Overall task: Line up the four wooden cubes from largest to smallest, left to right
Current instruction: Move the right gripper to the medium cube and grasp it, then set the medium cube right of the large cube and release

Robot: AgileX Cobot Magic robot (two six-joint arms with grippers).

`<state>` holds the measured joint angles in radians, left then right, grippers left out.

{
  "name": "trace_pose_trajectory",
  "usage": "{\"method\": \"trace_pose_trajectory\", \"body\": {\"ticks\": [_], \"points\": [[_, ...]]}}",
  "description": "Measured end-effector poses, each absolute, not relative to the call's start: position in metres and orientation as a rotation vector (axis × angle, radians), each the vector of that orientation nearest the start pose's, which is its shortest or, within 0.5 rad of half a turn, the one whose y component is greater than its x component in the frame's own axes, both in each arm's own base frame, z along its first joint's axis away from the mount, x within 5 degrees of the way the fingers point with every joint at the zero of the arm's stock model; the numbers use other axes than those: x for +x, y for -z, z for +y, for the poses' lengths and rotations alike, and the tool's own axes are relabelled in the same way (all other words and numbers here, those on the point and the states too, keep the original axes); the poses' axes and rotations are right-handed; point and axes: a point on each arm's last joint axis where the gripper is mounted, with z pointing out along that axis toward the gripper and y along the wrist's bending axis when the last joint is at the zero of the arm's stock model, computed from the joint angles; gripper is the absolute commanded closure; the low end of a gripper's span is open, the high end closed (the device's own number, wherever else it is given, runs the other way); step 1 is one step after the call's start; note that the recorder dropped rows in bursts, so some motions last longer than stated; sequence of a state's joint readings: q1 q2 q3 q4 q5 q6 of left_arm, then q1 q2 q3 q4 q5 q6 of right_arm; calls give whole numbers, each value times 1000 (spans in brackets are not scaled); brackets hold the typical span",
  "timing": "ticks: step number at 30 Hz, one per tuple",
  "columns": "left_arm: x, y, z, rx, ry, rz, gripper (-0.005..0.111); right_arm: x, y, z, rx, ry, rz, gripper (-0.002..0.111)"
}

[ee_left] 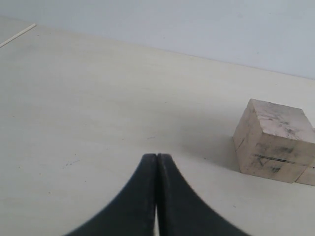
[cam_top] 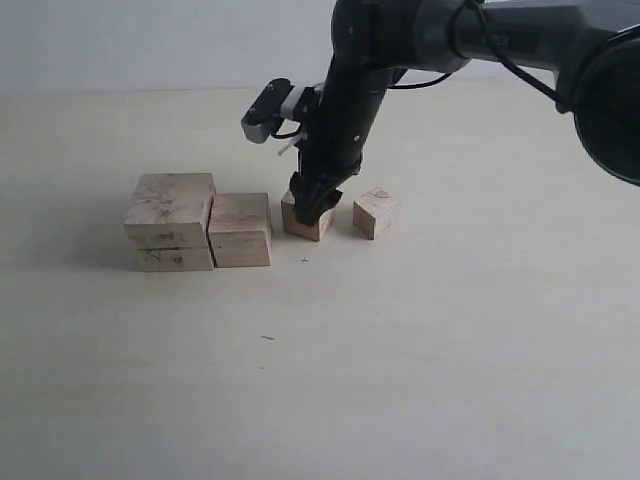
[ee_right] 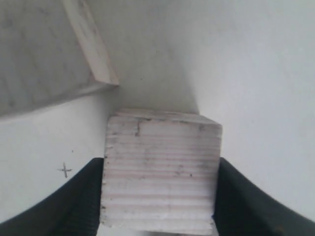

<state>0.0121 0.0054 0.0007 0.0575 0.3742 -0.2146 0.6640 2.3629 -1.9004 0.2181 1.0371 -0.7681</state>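
Note:
Four wooden cubes stand in a row on the pale table. The largest cube point(cam_top: 170, 220) point(ee_left: 273, 142), seamed and speckled, is at the left, with the second cube point(cam_top: 240, 230) point(ee_right: 44, 49) touching its right side. My right gripper point(cam_top: 315, 205) point(ee_right: 160, 167) reaches down from above and is shut on the third cube point(cam_top: 303, 222) point(ee_right: 160, 167), fingers pressed against its two sides, low at the table. The smallest cube point(cam_top: 376, 212) sits apart to the right. My left gripper point(ee_left: 157, 156) is shut and empty, off to the left of the largest cube and outside the exterior view.
A small pencilled cross point(cam_top: 304, 261) point(ee_right: 64, 170) marks the table just in front of the held cube. A narrow gap separates the second and third cubes. The right arm point(cam_top: 450, 40) stretches in from the upper right above the row.

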Motion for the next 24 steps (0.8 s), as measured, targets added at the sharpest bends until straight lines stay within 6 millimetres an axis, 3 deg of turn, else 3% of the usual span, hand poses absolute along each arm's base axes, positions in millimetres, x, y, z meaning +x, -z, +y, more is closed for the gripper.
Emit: {"method": "trace_pose_trajectory", "body": {"ticks": [10,24], "points": [[53,-179,3,-176,84,1856,107,354,-146,310,-2142,-432,2174,108],[53,-179,3,-176,84,1856,107,354,-138,315,-2203,-495,2045,108]]}}
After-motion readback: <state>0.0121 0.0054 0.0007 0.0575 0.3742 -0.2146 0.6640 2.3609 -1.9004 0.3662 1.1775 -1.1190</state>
